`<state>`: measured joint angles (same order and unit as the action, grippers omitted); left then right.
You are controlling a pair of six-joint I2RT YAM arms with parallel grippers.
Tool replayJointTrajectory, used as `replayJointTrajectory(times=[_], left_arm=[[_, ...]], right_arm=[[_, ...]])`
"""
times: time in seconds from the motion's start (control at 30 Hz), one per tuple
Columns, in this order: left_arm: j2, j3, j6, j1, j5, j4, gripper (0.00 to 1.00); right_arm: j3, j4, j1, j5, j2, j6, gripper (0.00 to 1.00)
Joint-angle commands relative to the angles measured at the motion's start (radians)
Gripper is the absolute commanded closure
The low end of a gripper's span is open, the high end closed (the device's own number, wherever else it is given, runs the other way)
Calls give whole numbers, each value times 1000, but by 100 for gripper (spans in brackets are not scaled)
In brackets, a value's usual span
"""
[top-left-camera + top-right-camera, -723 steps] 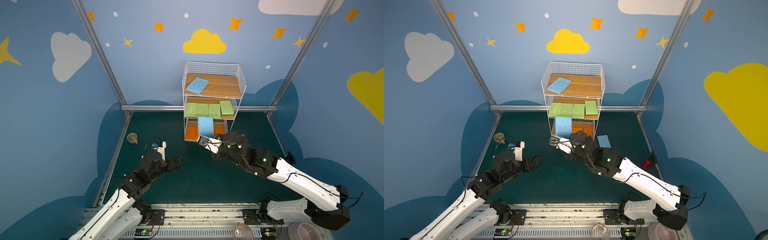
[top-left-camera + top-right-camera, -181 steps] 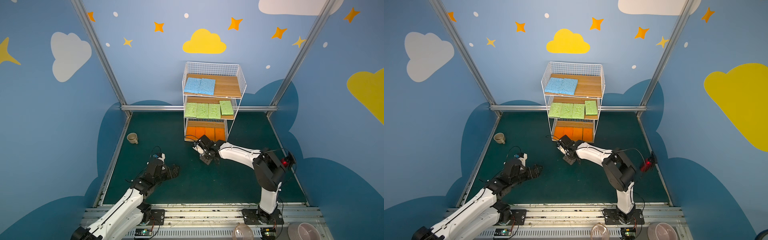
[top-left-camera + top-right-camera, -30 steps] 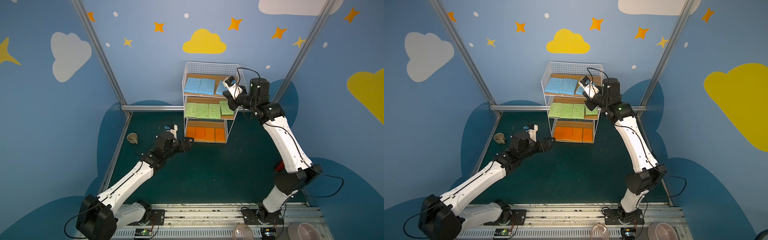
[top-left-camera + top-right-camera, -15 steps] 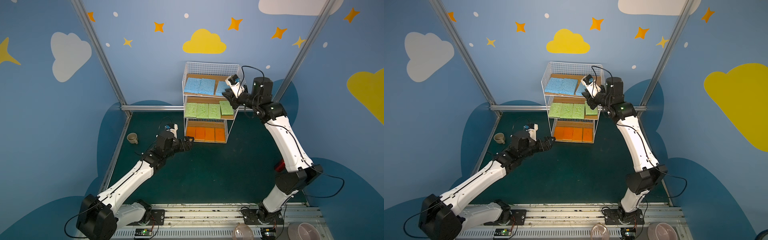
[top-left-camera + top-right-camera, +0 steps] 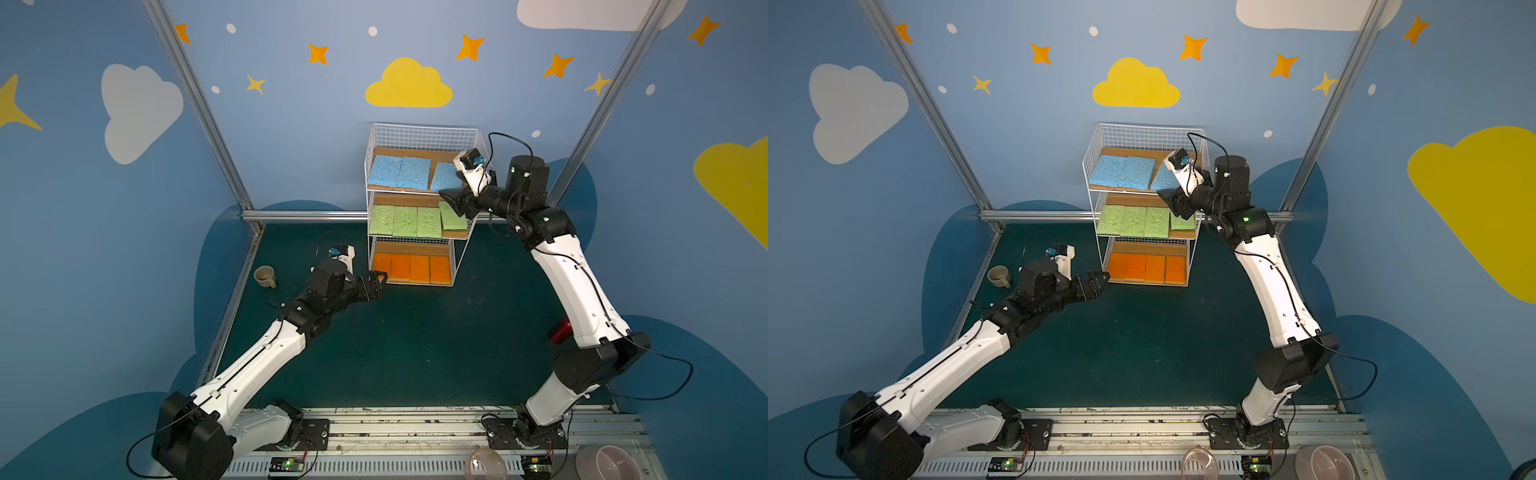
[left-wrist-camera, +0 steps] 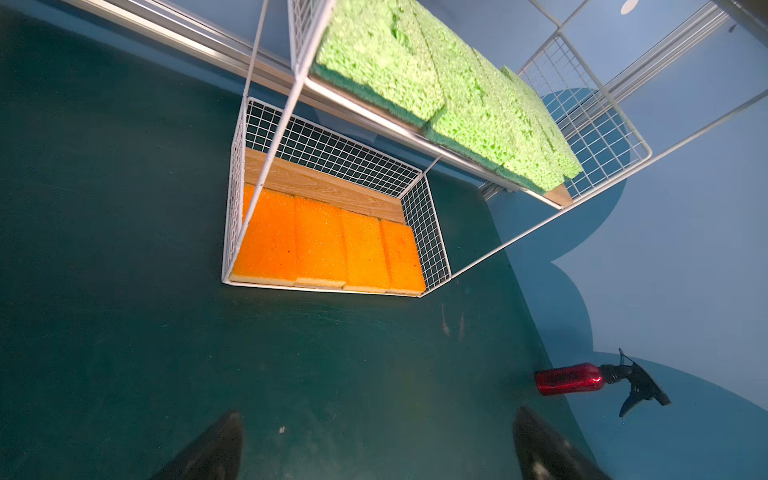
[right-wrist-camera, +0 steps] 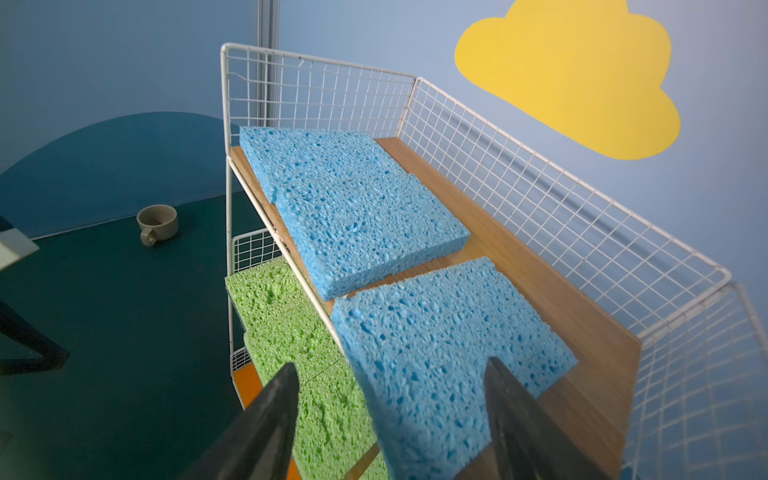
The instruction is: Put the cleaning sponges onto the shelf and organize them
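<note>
Lying front-to-back on shelf [image 5: 424, 135]: third blue sponge [image 5: 444, 176]

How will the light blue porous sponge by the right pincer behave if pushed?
Likely light, squashy: the light blue sponge is porous. Flat, so it should slide, not roll. Its corner seems to overhang the wooden board; it might tip.

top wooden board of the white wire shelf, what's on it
Three light blue porous sponges: two touching, a third apart by the open right gripper. In both top views that gripper's wrist hides the board's right end.
</note>
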<state>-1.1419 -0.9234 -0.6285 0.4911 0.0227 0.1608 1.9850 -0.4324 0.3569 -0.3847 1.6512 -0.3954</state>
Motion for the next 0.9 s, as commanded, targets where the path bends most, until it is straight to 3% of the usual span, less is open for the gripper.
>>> replayJointTrajectory(times=[0.0,0.23,0.37,0.63,0.87], left_arm=[[39,-49,34,-17,-7,66,0],[111,-83,70,-67,-20,177,0],[194,-70,131,-94,-72,235,0],[235,2,304,-148,-126,308,0],[215,143,387,-216,-95,155,0]], right_arm=[[-16,41,-3,-29,-65,26,26],[-87,64,2,-62,-156,77,19],[-213,106,9,-61,-249,138,18],[-631,213,22,-54,-503,289,11],[-1134,462,22,36,-708,396,10]])
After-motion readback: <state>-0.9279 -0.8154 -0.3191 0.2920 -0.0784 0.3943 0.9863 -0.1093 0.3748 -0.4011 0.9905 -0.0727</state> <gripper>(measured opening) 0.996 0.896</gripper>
